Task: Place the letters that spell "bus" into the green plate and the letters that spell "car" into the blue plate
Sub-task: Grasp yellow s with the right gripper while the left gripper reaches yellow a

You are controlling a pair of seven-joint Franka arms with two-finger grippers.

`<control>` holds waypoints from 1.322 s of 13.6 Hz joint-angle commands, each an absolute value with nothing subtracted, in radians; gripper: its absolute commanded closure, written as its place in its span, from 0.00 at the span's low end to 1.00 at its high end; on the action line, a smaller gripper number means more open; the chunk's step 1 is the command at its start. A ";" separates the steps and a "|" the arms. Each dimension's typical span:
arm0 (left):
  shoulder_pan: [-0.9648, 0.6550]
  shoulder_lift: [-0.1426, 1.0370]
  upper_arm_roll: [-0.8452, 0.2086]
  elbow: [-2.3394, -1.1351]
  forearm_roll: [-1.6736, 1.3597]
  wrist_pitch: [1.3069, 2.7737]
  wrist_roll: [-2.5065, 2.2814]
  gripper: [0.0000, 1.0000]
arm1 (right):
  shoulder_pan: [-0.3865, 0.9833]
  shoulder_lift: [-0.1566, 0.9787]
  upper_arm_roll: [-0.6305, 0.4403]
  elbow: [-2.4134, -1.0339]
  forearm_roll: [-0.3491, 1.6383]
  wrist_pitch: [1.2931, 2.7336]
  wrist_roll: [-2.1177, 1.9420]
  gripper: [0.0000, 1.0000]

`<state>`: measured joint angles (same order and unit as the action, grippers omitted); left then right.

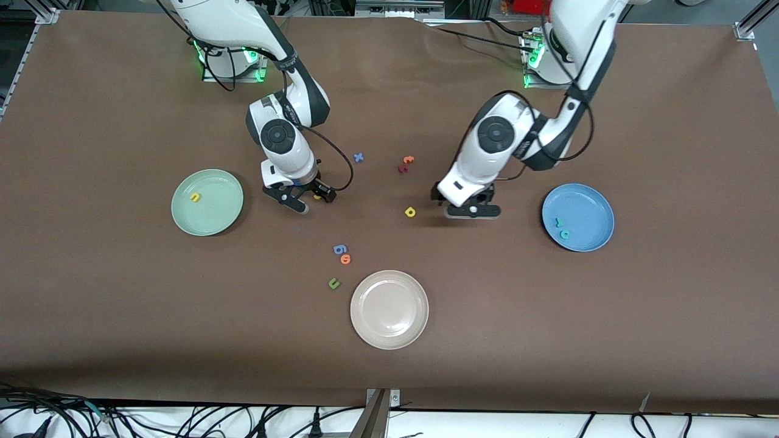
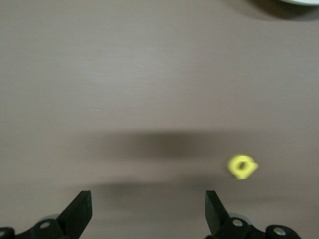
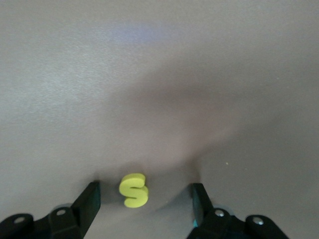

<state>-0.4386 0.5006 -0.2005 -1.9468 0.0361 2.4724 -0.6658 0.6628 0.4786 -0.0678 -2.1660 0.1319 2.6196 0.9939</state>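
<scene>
Right gripper (image 1: 300,201) down at table level between the green plate (image 1: 207,202) and the middle of the table — jaws wide, nothing held, straddling the yellow "s" (image 3: 133,189), which lies flat on the brown table (image 1: 122,304) between the two fingers (image 3: 88,203). Wrist view shows the letter nearer one finger than the other. My read: this is the pick of the "s". To do it well, centre the jaws on the letter before closing, keep the tips right at the cloth so the thin foam is caught on its edges, not tipped or pushed aside, and close gently; then lift straight and carry to the green plate, where a yellow "u" (image 1: 195,197) already lies. Left gripper (image 1: 473,210) low over the table between the yellow "a" (image 1: 410,212) and the blue plate (image 1: 578,217) — jaws fully apart, empty. The "a" sits just beside it, off-line from the gap in the left wrist view (image 2: 242,166), so that arm needs a sideways shift before any close. Blue plate holds two teal letters (image 1: 562,228), seemingly the "c" and "r". Teal "b" not identifiable in these views. Distractors: blue "x" (image 1: 358,157), a small red and orange pair (image 1: 405,164), a blue piece (image 1: 339,249) and orange "o" (image 1: 345,260), green "u" (image 1: 333,283), beige plate (image 1: 389,309) — leave all.
</scene>
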 commanded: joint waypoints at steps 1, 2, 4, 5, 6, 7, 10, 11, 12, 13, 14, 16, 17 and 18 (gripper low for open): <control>-0.509 0.610 -0.189 -1.772 0.021 2.389 -0.751 0.00 | 0.670 0.449 -0.071 -2.198 0.143 2.638 0.979 0.24; -0.520 0.636 -0.189 -1.735 0.021 2.376 -0.764 0.00 | 0.670 0.449 -0.071 -2.198 0.144 2.637 0.979 0.28; -0.532 0.681 -0.189 -1.695 0.025 2.376 -0.775 0.00 | 0.670 0.449 -0.071 -2.198 0.146 2.637 0.979 0.32; -0.558 0.695 -0.189 -1.681 0.028 2.376 -0.793 0.00 | 0.670 0.451 -0.071 -2.198 0.144 2.637 0.979 0.35; -0.572 0.712 -0.186 -1.668 0.026 2.376 -0.801 0.00 | 0.670 0.451 -0.071 -2.198 0.146 2.637 0.979 0.37; -0.574 0.739 -0.184 -1.646 0.028 2.378 -0.799 0.00 | 0.670 0.451 -0.071 -2.197 0.144 2.637 0.979 0.46; -0.575 0.775 -0.184 -1.614 0.029 2.378 -0.801 0.00 | 0.670 0.454 -0.071 -2.197 0.144 2.637 0.976 0.60; -0.578 0.776 -0.184 -1.614 0.029 2.378 -0.796 0.00 | 0.670 0.454 -0.071 -2.197 0.144 2.637 0.976 0.68; -0.578 0.776 -0.184 -1.614 0.031 2.378 -0.790 0.00 | 0.670 0.453 -0.071 -2.197 0.144 2.637 0.976 0.73; -0.577 0.778 -0.183 -1.614 0.031 2.378 -0.788 0.01 | 0.670 0.454 -0.071 -2.197 0.144 2.637 0.976 0.77; -0.578 0.778 -0.183 -1.614 0.032 2.378 -0.788 0.01 | 0.670 0.454 -0.071 -2.197 0.144 2.637 0.974 0.82; -0.577 0.781 -0.183 -1.614 0.041 2.378 -0.788 0.09 | 0.672 0.454 -0.071 -2.194 0.144 2.629 0.974 0.91; -0.578 0.782 -0.183 -1.614 0.047 2.378 -0.788 0.20 | 0.672 0.453 -0.071 -2.194 0.144 2.628 0.973 0.91; -0.578 0.782 -0.183 -1.614 0.048 2.378 -0.788 0.30 | 0.672 0.449 -0.071 -2.191 0.143 2.623 0.970 0.91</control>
